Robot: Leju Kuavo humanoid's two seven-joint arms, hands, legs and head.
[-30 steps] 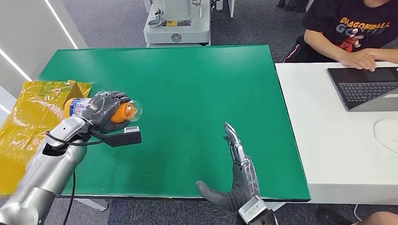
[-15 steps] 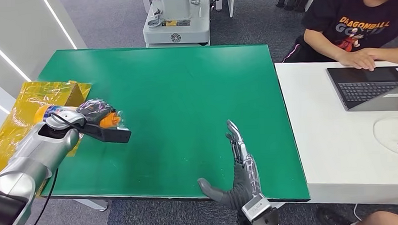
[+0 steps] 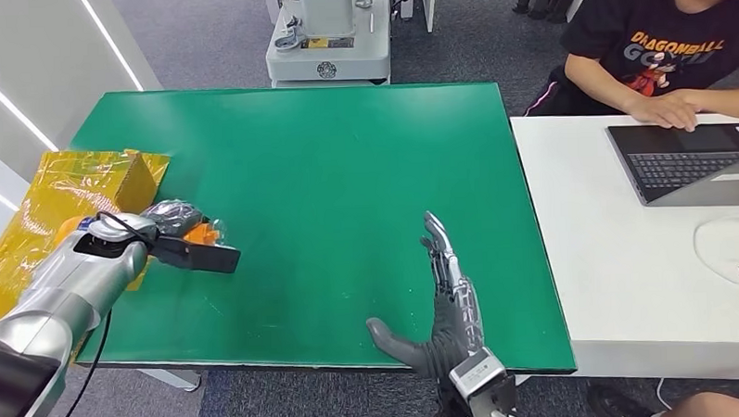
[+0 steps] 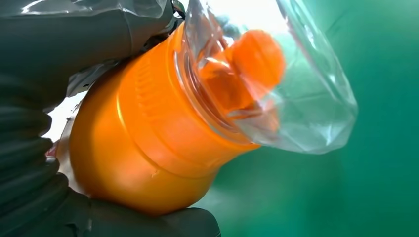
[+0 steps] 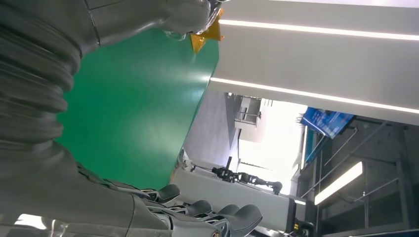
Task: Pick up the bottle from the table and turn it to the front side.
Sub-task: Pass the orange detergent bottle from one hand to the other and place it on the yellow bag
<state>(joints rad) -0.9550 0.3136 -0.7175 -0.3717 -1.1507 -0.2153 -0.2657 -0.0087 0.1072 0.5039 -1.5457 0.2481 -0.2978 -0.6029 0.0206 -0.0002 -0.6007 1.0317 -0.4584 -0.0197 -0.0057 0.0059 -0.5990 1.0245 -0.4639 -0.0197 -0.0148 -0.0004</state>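
Bottle (image 4: 148, 143) sits right inside the left hand (image 3: 176, 220), orange body wrapped by the grey fingers, and the wrist view is tight on it: the ribbed shoulder and the orange cap (image 4: 257, 57) poke out past the fingers under a clear plastic cover (image 4: 296, 98). From the head view only a sliver of orange shows beyond the knuckles, with the cap end pointing away from the arm toward the middle of the table (image 3: 346, 172). The hand holds it low over the green surface at the table's left edge; whether the bottle touches the surface I can't tell.

Just behind and beside that hand lies a crinkled yellow bag (image 3: 59, 196), spilling off the table edge, with a brown box (image 3: 142, 175) at its inner side, just beyond the hand.

Over to the right hand (image 3: 443, 308): it holds nothing, fingers straight and pointing forward across the table, thumb splayed out to the side, at the near edge and well apart from the bottle.

Farther right of it, a white desk (image 3: 609, 256) butts against the green table, with a laptop (image 3: 689, 160) on it and a person (image 3: 657, 50) in a black shirt resting a hand by the keyboard. Beyond the table's far edge stands a grey machine base (image 3: 328, 43) on the carpet.
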